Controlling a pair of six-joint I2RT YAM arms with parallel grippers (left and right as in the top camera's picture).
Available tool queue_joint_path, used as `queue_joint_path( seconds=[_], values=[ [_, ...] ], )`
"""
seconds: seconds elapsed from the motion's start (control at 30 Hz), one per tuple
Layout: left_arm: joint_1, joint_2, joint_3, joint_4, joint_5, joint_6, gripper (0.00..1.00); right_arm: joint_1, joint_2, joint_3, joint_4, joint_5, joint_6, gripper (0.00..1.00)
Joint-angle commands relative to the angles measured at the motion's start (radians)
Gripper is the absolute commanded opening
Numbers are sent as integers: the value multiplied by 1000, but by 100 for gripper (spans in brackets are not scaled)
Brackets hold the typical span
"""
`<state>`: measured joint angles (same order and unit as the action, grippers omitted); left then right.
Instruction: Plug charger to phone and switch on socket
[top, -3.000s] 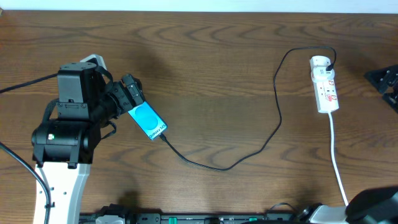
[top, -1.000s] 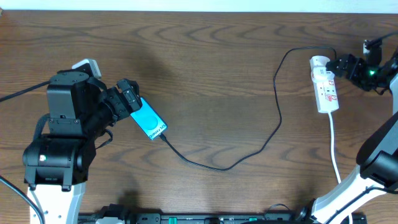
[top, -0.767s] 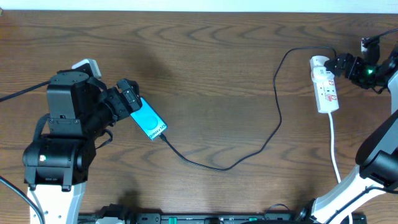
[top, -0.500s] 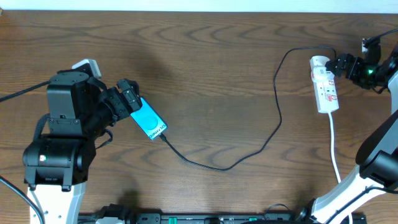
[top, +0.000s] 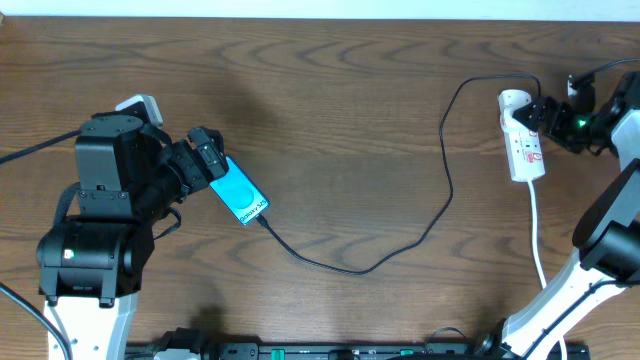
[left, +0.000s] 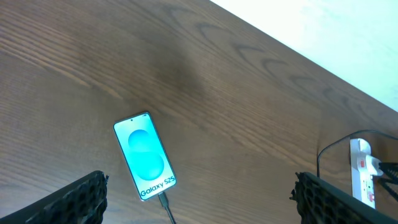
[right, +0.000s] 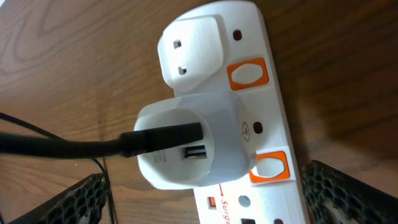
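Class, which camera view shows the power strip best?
The right wrist view: the power strip fills the frame, with its orange switches and the plugged-in black charger cable clear. Overhead shows it whole but small. The left wrist view shows it tiny, near the right edge.

The right gripper (top: 543, 112) has closed in on the socket (top: 526, 158), perhaps touching.

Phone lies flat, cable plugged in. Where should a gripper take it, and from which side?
Grip the phone across its two long edges at mid-length, coming straight down from above. It lies flat, screen up, so probably only its narrow width suits the jaws. The charger leaves the text end, so keep off that end.
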<state>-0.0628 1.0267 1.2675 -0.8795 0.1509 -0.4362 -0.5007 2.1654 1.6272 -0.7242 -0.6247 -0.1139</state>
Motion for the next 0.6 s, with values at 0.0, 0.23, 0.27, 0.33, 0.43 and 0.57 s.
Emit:
queue_joint_path(
  seconds=[0.0, 0.23, 0.27, 0.33, 0.43, 0.57],
  values=[
    [0, 0, 19, -2, -10, 21, 95, 5, -3, 9, 11, -34, 0, 99],
    [0, 0, 19, -2, -10, 21, 95, 5, -3, 9, 11, -34, 41, 99],
    [0, 0, 19, -2, -10, 21, 95, 5, -3, 9, 11, -34, 51, 99],
    [0, 0, 19, -2, -10, 21, 95, 5, -3, 9, 15, -33, 74, 99],
    [0, 0, 19, -2, -10, 21, 95, 5, -3, 9, 21, -33, 99, 99],
    [0, 0, 19, -2, -10, 21, 95, 14, -3, 9, 21, -33, 114, 99]
  ],
)
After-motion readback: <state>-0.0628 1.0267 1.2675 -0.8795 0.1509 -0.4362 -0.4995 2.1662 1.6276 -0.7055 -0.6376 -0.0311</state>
